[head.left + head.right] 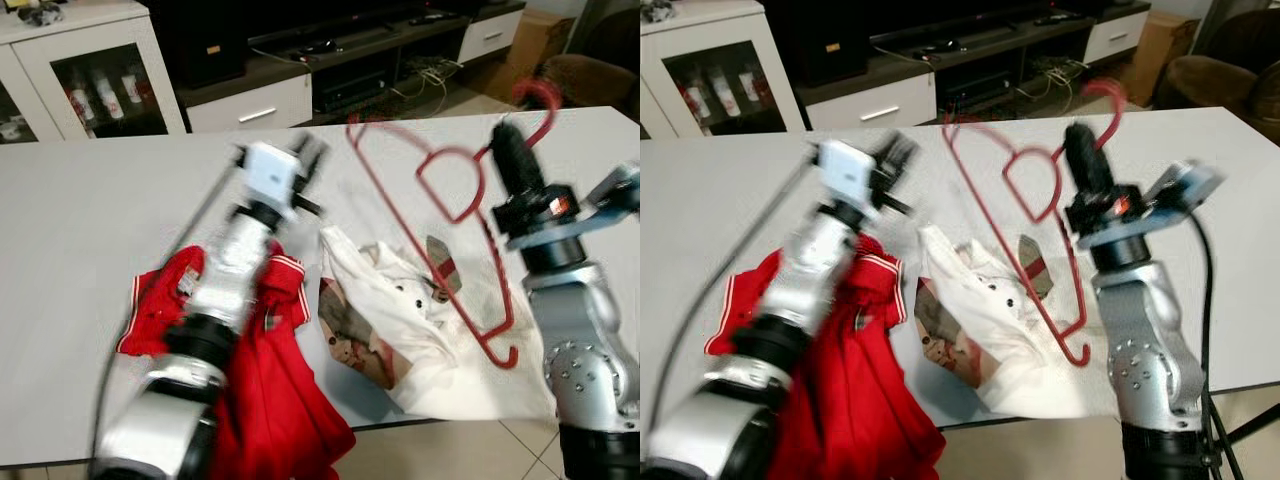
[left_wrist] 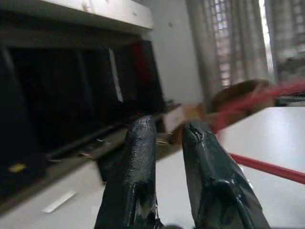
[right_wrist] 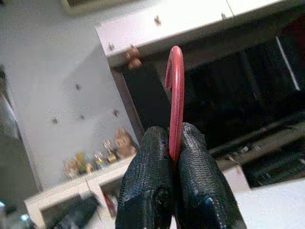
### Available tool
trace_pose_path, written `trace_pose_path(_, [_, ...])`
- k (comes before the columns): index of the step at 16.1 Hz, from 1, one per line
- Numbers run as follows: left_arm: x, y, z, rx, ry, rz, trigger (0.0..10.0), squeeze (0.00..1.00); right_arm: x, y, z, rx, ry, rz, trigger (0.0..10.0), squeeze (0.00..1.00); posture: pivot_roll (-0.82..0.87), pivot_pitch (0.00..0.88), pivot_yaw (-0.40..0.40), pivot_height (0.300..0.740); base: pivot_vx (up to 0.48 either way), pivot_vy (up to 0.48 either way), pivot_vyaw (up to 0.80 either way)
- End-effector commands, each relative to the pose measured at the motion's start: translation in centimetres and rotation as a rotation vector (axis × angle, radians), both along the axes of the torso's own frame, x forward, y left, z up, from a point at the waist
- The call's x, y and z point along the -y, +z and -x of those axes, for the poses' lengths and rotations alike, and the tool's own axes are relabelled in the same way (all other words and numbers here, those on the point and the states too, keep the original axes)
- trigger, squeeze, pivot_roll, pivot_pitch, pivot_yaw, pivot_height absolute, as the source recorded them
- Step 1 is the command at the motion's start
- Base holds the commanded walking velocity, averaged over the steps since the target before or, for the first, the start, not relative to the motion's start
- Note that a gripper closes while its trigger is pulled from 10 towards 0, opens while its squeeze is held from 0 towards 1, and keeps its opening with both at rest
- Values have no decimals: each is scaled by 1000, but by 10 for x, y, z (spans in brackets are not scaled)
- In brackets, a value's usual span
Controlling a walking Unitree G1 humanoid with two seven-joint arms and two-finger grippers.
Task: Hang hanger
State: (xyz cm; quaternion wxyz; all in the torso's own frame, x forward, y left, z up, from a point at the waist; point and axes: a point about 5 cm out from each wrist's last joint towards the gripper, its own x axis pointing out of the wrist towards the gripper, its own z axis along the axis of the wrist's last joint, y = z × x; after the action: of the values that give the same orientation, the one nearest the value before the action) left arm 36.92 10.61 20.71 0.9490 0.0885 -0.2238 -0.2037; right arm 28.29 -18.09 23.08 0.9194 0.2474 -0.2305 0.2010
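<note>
The jaws of the right gripper (image 3: 174,160) are clamped on the neck of the red hanger (image 1: 440,235), whose hook is seen rising just beyond the fingertips (image 3: 152,148) in the right wrist view. The hanger is held raised above the right part of the white table (image 1: 90,210), tilted, its frame sloping down and leftward from the grip, with one end lowest near the table's near edge. Beneath it a white garment (image 1: 400,320) is spread on the table. The jaws of the left gripper (image 2: 167,138) are seen nearly together with a narrow gap and nothing between them; this gripper is raised over the table's middle, left of the hanger and apart from it. A red garment (image 1: 270,390) is draped over the near edge below the left arm. Beyond the far side of the table a dark media cabinet (image 1: 330,60) is seen.
</note>
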Motion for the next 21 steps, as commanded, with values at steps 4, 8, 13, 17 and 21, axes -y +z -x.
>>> trace_pose_path(4, [-17, -11, -6, -84, 71, 9, 10000, 0, -15, -6, -1, -46, 73, 47, 10000, 0, 7, 52, 61, 740, 0, 0, 0])
trace_pose_path(8, [-20, -19, -6, -107, 86, 1, 10000, 0, -42, -10, 8, -92, 301, 122, 10000, 0, 11, 58, 52, 740, 0, 0, 0])
trace_pose_path(13, [-28, 4, -8, -6, 128, -84, 10000, 0, -45, -83, -7, -546, 195, 350, 10000, 0, 13, 65, 44, 740, 0, 0, 0])
trace_pose_path(17, [-44, 4, -11, -9, 206, -104, 10000, 0, -14, -86, -11, -622, 80, 454, 10000, 0, 2, 66, 44, 740, 0, 0, 0])
trace_pose_path(21, [-41, 0, -9, -16, 196, -147, 10000, 0, 22, -90, -5, -676, -22, 589, 10000, 0, -7, 71, 42, 740, 0, 0, 0])
